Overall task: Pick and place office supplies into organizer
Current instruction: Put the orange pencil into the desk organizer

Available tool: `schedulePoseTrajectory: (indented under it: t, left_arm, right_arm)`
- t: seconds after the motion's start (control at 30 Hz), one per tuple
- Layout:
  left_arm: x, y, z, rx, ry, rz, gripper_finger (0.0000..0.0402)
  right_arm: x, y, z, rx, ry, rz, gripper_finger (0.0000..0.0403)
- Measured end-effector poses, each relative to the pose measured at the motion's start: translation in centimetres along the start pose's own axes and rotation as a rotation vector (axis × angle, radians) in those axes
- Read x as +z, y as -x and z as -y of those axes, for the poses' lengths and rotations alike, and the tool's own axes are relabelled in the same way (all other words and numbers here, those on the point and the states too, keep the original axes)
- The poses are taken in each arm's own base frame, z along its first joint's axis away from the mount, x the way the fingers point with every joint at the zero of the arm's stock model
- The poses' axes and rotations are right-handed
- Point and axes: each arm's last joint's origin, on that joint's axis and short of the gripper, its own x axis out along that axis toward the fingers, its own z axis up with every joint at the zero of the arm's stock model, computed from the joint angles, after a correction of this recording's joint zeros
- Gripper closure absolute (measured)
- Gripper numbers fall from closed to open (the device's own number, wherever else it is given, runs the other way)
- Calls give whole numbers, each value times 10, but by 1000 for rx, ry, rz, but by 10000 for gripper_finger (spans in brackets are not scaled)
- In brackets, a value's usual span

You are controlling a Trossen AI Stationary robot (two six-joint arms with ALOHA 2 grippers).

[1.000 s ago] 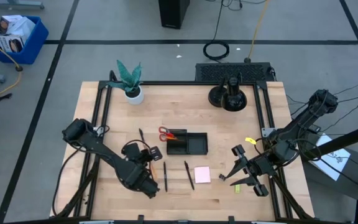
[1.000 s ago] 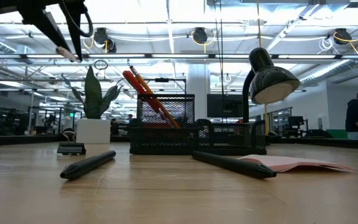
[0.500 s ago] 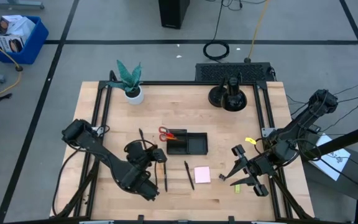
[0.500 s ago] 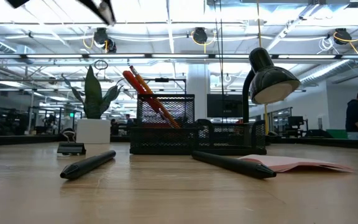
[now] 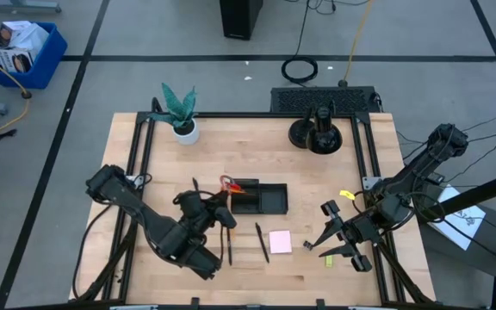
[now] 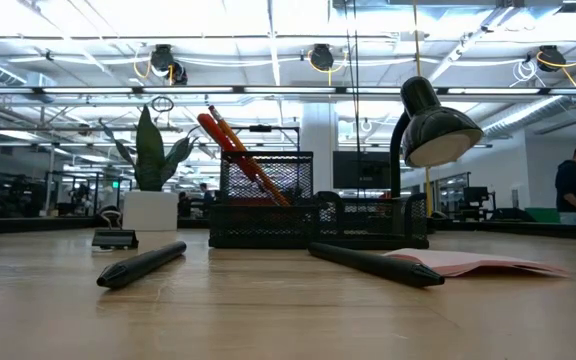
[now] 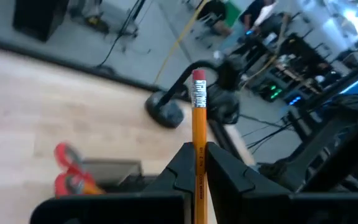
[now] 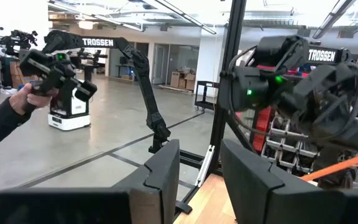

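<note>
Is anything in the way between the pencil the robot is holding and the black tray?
Nothing visible blocks it. The left gripper holds the pencil just left of the tray. The scissors and another pencil already stick out of the tray's left compartment, so that end is partly taken.

"TROSSEN" — white lettering on two dark robot arms.
</note>
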Motion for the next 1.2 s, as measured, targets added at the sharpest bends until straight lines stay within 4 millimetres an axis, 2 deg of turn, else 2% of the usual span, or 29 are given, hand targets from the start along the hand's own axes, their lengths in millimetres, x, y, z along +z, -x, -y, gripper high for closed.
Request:
schedulePoseTrajectory:
  t: [0.6, 0.93, 1.2]
  left_arm:
    - [53, -21, 34, -9, -185, 142, 375]
    - [59, -36, 35, 36, -288, 170, 375]
    - [61, -38, 36, 30, -333, 229, 375]
  right_arm:
    - [0, 0, 0, 0, 26, 0, 291]
    - [0, 0, 0, 0, 64, 0, 291]
    - [0, 0, 0, -6, 81, -1, 291]
